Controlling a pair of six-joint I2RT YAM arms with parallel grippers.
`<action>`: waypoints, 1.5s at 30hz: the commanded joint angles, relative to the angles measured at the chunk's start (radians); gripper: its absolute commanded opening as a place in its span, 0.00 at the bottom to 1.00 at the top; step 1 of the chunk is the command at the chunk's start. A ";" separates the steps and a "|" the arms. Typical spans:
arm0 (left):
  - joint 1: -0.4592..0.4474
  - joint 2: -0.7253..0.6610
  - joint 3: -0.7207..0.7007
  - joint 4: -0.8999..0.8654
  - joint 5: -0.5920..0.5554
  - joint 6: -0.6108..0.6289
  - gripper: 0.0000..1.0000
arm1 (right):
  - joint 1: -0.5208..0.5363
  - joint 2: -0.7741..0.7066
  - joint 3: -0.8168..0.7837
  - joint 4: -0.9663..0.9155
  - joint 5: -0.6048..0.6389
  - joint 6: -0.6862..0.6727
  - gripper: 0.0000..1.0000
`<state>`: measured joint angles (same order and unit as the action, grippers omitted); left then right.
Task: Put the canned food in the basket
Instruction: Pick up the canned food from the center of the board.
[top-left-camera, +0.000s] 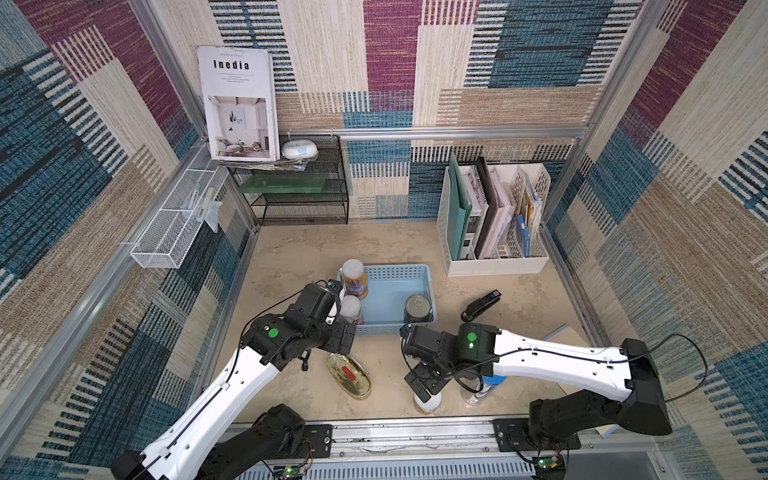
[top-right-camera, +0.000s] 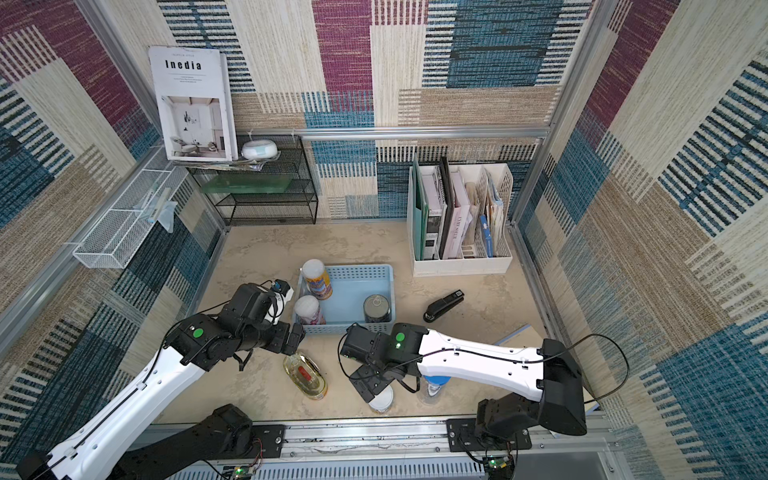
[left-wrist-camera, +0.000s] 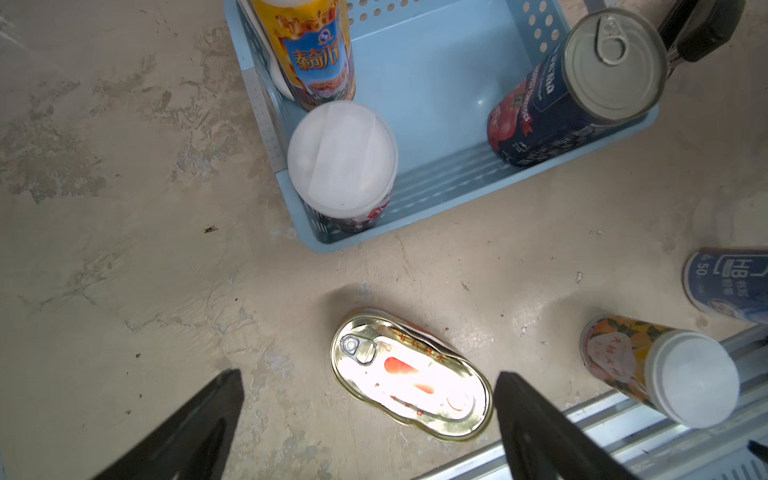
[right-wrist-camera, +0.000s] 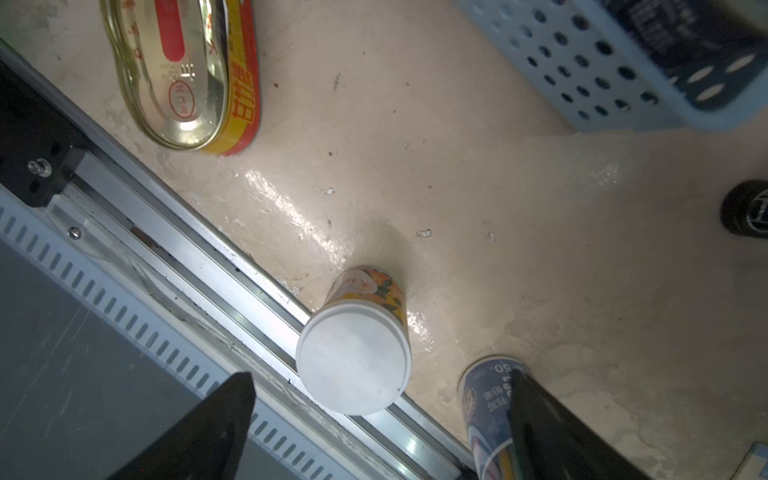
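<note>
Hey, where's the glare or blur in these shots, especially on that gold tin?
Left wrist view: glare whites out the lid of the tin. Right wrist view: a bright sheen streaks the table, and the basket looks slightly soft. Both top views: evenly lit and sharp.

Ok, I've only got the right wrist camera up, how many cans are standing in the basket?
Observer: Three. The orange-blue can, the pink can and the dark pull-tab can all stand upright inside the basket.
Operator: And what's the left gripper doing?
Observer: The left gripper is open and empty, poised over the gold tin.
</note>
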<state>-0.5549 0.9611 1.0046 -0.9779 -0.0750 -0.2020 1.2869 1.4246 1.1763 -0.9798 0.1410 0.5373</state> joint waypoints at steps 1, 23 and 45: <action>-0.004 -0.001 -0.019 0.040 0.005 -0.005 0.99 | 0.028 0.035 0.015 -0.072 0.002 0.053 0.99; -0.005 0.005 -0.058 0.071 -0.006 -0.004 0.99 | 0.047 0.146 -0.088 0.052 -0.118 -0.023 0.99; -0.007 0.011 -0.061 0.074 -0.009 -0.002 0.99 | 0.035 0.155 -0.015 0.016 -0.078 -0.055 0.58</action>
<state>-0.5613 0.9707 0.9424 -0.9131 -0.0826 -0.2054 1.3209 1.5864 1.1290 -0.9199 0.0334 0.4999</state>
